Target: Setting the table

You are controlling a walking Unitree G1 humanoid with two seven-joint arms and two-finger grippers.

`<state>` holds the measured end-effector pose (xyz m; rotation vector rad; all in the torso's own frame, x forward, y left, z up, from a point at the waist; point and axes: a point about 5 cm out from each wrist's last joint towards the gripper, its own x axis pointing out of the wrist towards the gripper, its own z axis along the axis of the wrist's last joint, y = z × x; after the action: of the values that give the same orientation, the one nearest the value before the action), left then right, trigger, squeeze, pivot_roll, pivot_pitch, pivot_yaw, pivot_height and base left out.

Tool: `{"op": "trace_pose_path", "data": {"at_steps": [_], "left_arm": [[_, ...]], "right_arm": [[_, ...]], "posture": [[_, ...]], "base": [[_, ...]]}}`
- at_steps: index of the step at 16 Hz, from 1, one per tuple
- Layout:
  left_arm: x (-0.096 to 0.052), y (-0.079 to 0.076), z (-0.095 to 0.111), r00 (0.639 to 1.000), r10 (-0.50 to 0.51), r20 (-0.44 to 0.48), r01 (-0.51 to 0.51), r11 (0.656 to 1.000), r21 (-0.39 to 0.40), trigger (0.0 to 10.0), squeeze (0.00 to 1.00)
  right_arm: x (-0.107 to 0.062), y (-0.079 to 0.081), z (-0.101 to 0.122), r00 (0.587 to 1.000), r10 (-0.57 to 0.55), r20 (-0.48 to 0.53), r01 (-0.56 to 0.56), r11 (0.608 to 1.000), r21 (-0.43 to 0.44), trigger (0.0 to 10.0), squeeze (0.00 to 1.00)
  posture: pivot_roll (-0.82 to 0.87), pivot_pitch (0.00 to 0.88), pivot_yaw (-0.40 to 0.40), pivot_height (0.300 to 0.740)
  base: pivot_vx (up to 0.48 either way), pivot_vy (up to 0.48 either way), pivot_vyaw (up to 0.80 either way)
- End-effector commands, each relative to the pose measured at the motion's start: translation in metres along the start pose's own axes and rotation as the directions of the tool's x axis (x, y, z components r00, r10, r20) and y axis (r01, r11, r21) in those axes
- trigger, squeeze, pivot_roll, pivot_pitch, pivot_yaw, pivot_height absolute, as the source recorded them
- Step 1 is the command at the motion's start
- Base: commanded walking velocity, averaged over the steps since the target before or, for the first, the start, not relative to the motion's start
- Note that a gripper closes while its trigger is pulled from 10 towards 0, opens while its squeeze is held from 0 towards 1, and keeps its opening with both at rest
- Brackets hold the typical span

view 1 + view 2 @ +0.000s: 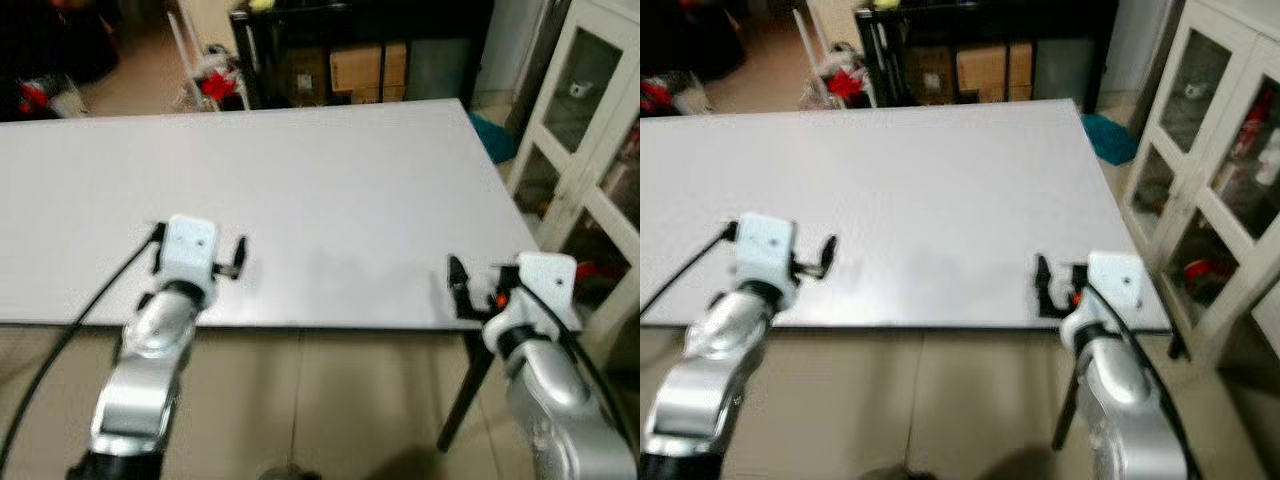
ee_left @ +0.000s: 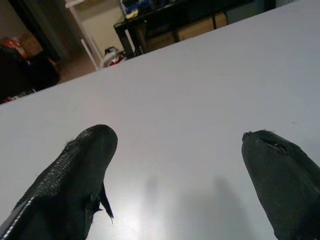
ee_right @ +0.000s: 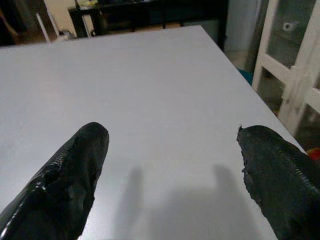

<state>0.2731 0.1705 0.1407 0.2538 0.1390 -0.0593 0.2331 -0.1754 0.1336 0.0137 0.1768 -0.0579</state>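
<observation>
Black fingers spread wide on both tools, nothing pinched in either. Left tool hovered low over the near edge of the worktop, fingertips well apart with bare white surface between them. Same story for the right tool, parked by the near right corner, its fingertips gaping over plain white too. Silver arms came up from below on either side, cable trailing off the left one.

Moving outward: honestly couldn't spot a single plate, cup, fork or napkin anywhere on that white slab. So no task items to point at, at least none within view. Beyond the far edge, a dark shelf unit with cardboard boxes, some red bits on the floor nearby. Off to the right, a white glass-door cabinet, which looked like it had stuff behind the panes, too blurry to call.

Progress-wise, would say basically zero. Nothing laid out, nothing carried. Probably everything left to do: find the tableware first (maybe that cabinet, just a guess), fetch it, then place it.
</observation>
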Motion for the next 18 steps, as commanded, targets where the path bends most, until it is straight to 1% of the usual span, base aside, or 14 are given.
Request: {"op": "trace_pose_path", "data": {"at_steps": [1, 2, 5, 6, 7, 8, 9, 10, 11, 13, 15, 17, 18], "left_arm": [[0.003, 0.005, 0.002, 1.000, 0.018, -0.002, -0.018, 1.000, 0.016, 10.0, 0.00], [0.004, 0.002, 0.001, 1.000, 0.014, -0.003, -0.014, 1.000, 0.020, 10.0, 0.00], [0.003, 0.002, 0.002, 1.000, 0.013, -0.003, -0.013, 1.000, 0.022, 10.0, 0.00], [0.004, 0.004, 0.003, 1.000, 0.015, -0.003, -0.014, 1.000, 0.024, 10.0, 0.00], [0.006, 0.005, 0.002, 1.000, 0.017, -0.007, -0.017, 1.000, 0.021, 10.0, 0.00], [0.007, 0.005, 0.002, 1.000, 0.022, -0.008, -0.021, 1.000, 0.018, 10.0, 0.00], [0.007, 0.006, 0.002, 1.000, 0.029, -0.011, -0.029, 1.000, 0.007, 10.0, 0.00], [0.004, 0.008, -0.003, 0.998, 0.062, -0.022, -0.061, 0.998, 0.018, 10.0, 0.00], [0.001, 0.009, -0.003, 0.997, 0.069, -0.023, -0.068, 0.997, 0.024, 10.0, 0.00], [-0.001, 0.010, -0.002, 0.997, 0.078, -0.025, -0.078, 0.997, 0.015, 10.0, 0.00], [-0.001, 0.012, 0.001, 0.996, 0.084, -0.021, -0.084, 0.996, 0.017, 10.0, 0.00], [0.000, 0.014, 0.004, 0.996, 0.090, -0.012, -0.090, 0.996, 0.028, 10.0, 0.00], [0.000, 0.015, 0.006, 0.996, 0.089, -0.006, -0.089, 0.995, 0.034, 10.0, 0.00]], "right_arm": [[0.002, 0.007, 0.003, 1.000, 0.023, 0.015, -0.024, 1.000, 0.021, 10.0, 0.00], [0.004, 0.008, 0.003, 0.999, 0.033, 0.018, -0.033, 0.999, 0.023, 10.0, 0.00], [0.006, 0.009, 0.005, 0.998, 0.053, 0.038, -0.056, 0.995, 0.083, 10.0, 0.00], [0.006, 0.010, 0.006, 0.998, 0.051, 0.042, -0.054, 0.996, 0.071, 10.0, 0.00], [0.007, 0.012, 0.007, 0.998, 0.052, 0.046, -0.053, 0.998, 0.021, 10.0, 0.00], [0.008, 0.012, 0.007, 0.998, 0.044, 0.047, -0.044, 0.999, 0.013, 10.0, 0.00], [0.010, 0.011, 0.010, 0.998, 0.031, 0.050, -0.032, 0.999, 0.023, 10.0, 0.00], [0.014, 0.016, 0.013, 0.996, 0.070, 0.063, -0.073, 0.996, 0.046, 10.0, 0.00], [0.016, 0.017, 0.012, 0.994, 0.086, 0.068, -0.089, 0.996, 0.032, 10.0, 0.00], [0.019, 0.019, 0.013, 0.993, 0.093, 0.077, -0.095, 0.995, 0.013, 10.0, 0.00], [0.019, 0.022, 0.010, 0.992, 0.105, 0.066, -0.106, 0.994, 0.018, 10.0, 0.00], [0.020, 0.025, 0.007, 0.988, 0.147, 0.048, -0.147, 0.989, 0.014, 10.0, 0.00], [0.022, 0.026, 0.008, 0.986, 0.160, 0.050, -0.160, 0.987, 0.008, 10.0, 0.00]], "posture": [[0.02, 0.000, 0.093, 0.740], [0.02, 0.000, 0.093, 0.740], [0.01, 0.000, 0.109, 0.740], [0.00, 0.000, 0.120, 0.740], [-0.01, 0.000, 0.118, 0.740], [-0.01, 0.000, 0.113, 0.740], [0.00, 0.000, 0.094, 0.740], [0.04, 0.000, 0.067, 0.740], [0.05, 0.000, 0.058, 0.740], [0.06, 0.000, 0.051, 0.740], [0.08, 0.000, 0.044, 0.740], [0.08, 0.000, 0.046, 0.740], [0.10, 0.000, 0.045, 0.740]], "base": [[0.000, 0.371, 0.00], [0.000, 0.375, 0.00], [0.000, 0.374, 0.00], [0.000, 0.382, 0.00], [0.000, 0.382, 0.00], [0.000, 0.382, 0.00], [0.000, 0.382, 0.00], [0.000, 0.382, 0.00], [0.000, 0.379, 0.00], [0.000, 0.384, 0.00], [0.000, 0.384, 0.00], [0.000, 0.382, 0.00], [0.000, 0.382, 0.80]]}}
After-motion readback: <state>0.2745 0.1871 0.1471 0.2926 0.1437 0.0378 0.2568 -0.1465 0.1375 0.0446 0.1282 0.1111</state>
